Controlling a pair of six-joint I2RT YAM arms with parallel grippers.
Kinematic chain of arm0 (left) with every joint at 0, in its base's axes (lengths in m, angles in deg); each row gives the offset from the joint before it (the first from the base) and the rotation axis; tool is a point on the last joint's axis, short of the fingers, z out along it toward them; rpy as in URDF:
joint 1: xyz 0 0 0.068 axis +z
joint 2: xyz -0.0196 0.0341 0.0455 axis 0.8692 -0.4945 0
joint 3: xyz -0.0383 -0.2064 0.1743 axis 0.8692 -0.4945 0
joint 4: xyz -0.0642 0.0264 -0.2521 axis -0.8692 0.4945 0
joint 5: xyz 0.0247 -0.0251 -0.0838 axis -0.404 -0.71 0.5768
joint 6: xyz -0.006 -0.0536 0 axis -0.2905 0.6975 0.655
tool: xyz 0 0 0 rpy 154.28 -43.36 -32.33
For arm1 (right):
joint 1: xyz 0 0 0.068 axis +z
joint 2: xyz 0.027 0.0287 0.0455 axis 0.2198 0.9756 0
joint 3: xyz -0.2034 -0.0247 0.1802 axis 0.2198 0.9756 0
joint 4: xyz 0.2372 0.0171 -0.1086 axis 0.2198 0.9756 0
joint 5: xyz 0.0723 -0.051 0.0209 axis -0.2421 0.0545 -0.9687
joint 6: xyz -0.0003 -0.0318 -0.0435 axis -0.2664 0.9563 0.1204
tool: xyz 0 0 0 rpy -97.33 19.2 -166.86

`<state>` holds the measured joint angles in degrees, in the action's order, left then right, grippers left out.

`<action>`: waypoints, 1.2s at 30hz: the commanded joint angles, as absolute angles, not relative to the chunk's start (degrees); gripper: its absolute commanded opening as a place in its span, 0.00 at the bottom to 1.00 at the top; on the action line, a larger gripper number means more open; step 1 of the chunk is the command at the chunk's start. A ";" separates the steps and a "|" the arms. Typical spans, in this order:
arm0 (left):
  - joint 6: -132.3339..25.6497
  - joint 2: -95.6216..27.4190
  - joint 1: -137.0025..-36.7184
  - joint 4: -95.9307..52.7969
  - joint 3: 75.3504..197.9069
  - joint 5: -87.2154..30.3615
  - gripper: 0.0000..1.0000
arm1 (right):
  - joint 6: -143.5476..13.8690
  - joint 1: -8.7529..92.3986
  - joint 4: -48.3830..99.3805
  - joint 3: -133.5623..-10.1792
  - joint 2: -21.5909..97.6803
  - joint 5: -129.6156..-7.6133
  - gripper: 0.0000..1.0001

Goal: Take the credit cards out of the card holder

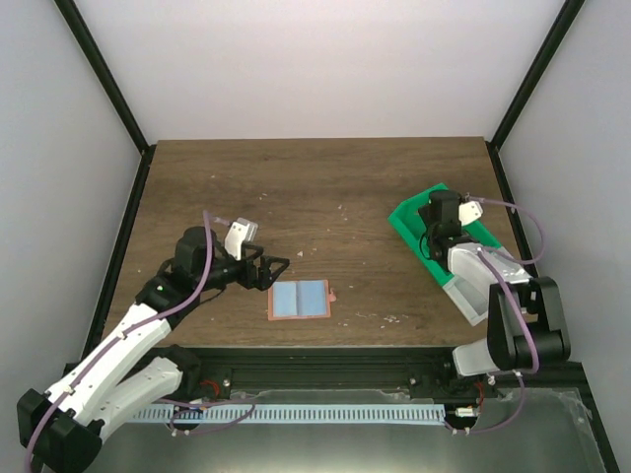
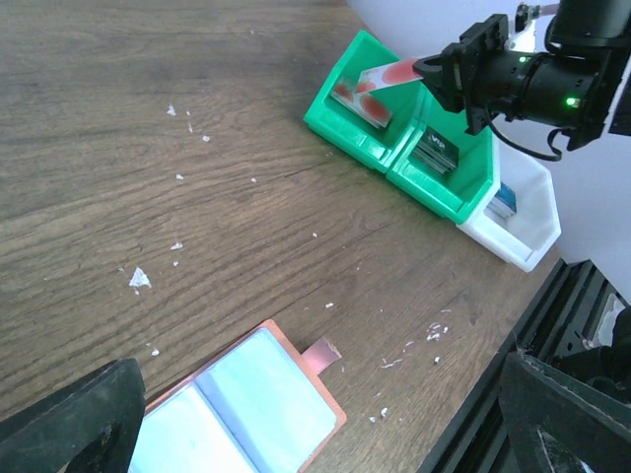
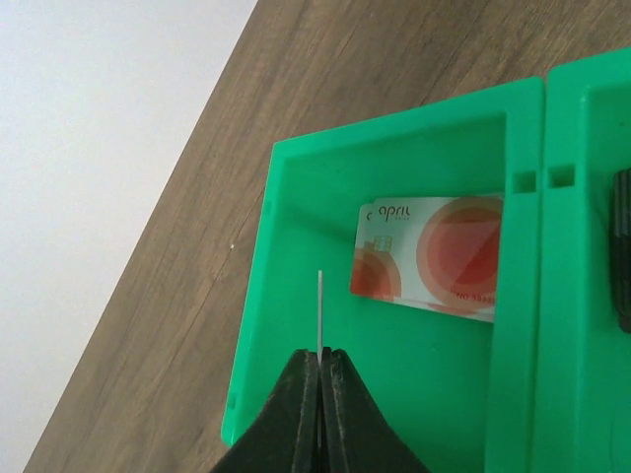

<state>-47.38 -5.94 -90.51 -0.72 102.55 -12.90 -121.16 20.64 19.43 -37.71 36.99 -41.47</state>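
The card holder [image 1: 299, 299] is laid open on the table [image 1: 315, 187] with its blue lining up. It is close to the near edge and well apart from both side edges. Bare wood is left around it on the far and right sides. The left gripper [image 1: 279, 274] is held just beside the holder's left edge, its jaws spread wide with nothing between them. The green tray [image 1: 407, 222] is set near the table's right edge, well apart from the holder, and a white bin [image 2: 527, 232] is butted against its near end.

The right gripper [image 3: 321, 357] is poised over the compartment farthest from the bin, its jaws closed on a thin card [image 2: 389, 72]. From the right wrist this held card is seen only edge-on, as a pale line. Its red and white face is shown by the left wrist view.

A second red and white card [image 3: 434, 254] is seen in the same compartment, against the dividing wall. A dark card [image 2: 434, 153] in the next compartment and a blue card [image 2: 505, 202] in the white bin are made out clearly only from the left wrist. A small tab [image 2: 320, 353] on the holder's edge is also shown there.
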 commanded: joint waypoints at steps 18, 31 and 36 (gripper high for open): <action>-47.86 -2.64 -90.60 -0.90 101.55 -14.41 1.00 | -120.36 19.21 15.68 -48.44 48.36 -31.73 0.00; -48.13 -2.95 -90.58 -1.27 101.32 -13.88 1.00 | -121.99 18.52 21.26 -52.78 53.46 -30.57 0.01; -48.22 -3.56 -90.51 -1.23 101.36 -13.53 1.00 | -121.78 18.13 19.32 -52.39 54.33 -31.41 0.01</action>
